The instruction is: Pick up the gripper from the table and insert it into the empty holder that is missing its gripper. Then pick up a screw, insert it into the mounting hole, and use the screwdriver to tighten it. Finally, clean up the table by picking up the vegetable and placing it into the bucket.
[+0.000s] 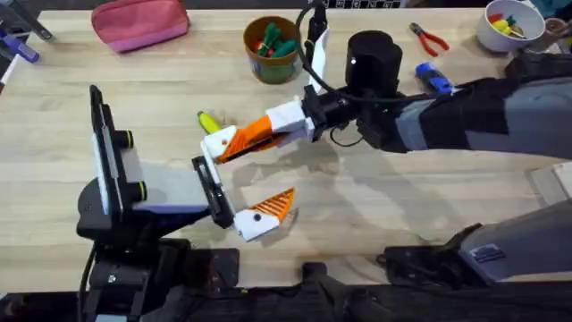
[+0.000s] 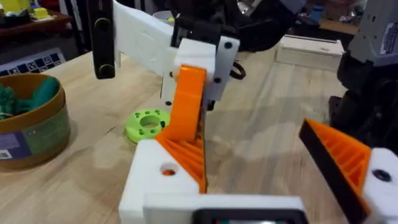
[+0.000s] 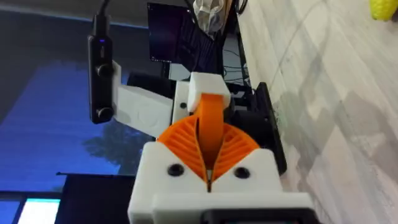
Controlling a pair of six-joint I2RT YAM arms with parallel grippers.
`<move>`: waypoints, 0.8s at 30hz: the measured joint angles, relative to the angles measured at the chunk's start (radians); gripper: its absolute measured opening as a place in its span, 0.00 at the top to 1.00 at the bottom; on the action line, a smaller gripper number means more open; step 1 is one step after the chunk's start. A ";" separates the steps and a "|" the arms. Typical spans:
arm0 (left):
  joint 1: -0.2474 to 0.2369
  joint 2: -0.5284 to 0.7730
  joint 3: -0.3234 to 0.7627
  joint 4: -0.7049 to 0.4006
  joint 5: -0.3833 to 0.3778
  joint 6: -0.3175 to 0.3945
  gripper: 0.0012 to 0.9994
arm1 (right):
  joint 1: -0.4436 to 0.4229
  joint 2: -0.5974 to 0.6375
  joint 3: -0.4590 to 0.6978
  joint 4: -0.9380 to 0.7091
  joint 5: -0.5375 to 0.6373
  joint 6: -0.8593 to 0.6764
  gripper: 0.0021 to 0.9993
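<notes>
right gripper, white-based with orange ribbed pads, sits at centre-left of the overhead frame, its pads pressed tight around the small loose orange plastic wedge finger. in the right wrist view that wedge stands between the two pads and points toward the white angular plastic holder on the left gripper, whose jaws stand wide apart, one side carrying an orange wedge and the other apparently bare.

the main risk looks like misalignment: if the wedge arrives tilted or off the slot, it could jam on the holder's edge or twist in the pads and slip out. pushing hard could also shove the left claw aside. whether the wedge already touches the holder cannot be told.

small yellow toy vegetable with a green end lies on the table just up and left of the right gripper. round brown-orange tub bucket stands at upper centre, and the blue cylindrical screwdriver at upper right.
</notes>
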 joint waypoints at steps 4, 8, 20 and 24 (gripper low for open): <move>0.000 0.000 0.000 0.000 0.001 -0.001 0.01 | 0.008 0.000 0.000 0.001 0.010 0.003 1.00; 0.000 0.000 0.000 0.000 0.000 -0.004 0.01 | 0.013 0.000 0.000 0.002 0.022 0.003 1.00; 0.001 0.000 0.000 0.000 -0.002 -0.007 0.01 | 0.021 0.000 -0.052 0.130 0.069 0.046 1.00; 0.001 0.000 0.000 0.000 -0.002 -0.011 0.01 | 0.022 0.000 -0.061 0.139 0.079 0.056 1.00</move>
